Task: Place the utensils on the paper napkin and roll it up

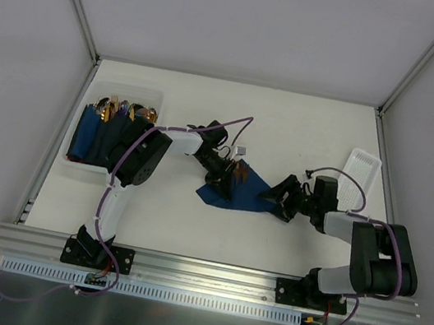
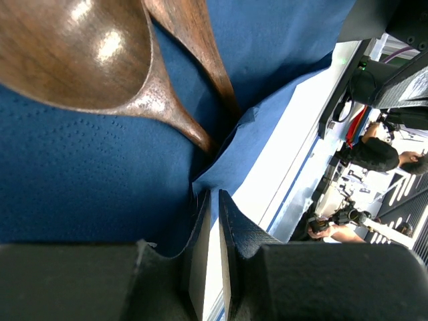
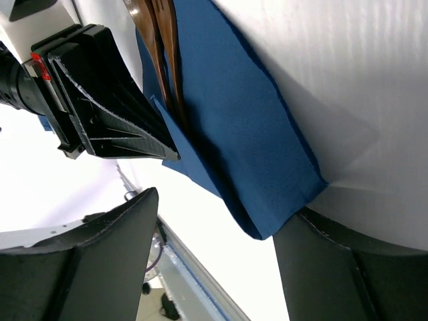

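The navy paper napkin [image 1: 246,195] lies mid-table, rumpled. Two gold-bronze utensils [image 1: 240,171] rest on it; in the left wrist view a spoon bowl [image 2: 73,53] and a second handle [image 2: 194,47] lie on the blue paper [image 2: 80,180]. My left gripper [image 1: 226,182] is down at the napkin's near edge, its jaws [image 2: 214,200] almost together and nipping a raised fold of the paper [image 2: 227,144]. My right gripper [image 1: 281,200] is open, its fingers [image 3: 100,254] straddling the napkin's right corner [image 3: 267,214] without touching it.
A white bin [image 1: 76,157] at the left holds several rolled dark napkins and more gold cutlery. A white perforated tray [image 1: 360,177] lies at the right, behind the right arm. White walls enclose the table on three sides.
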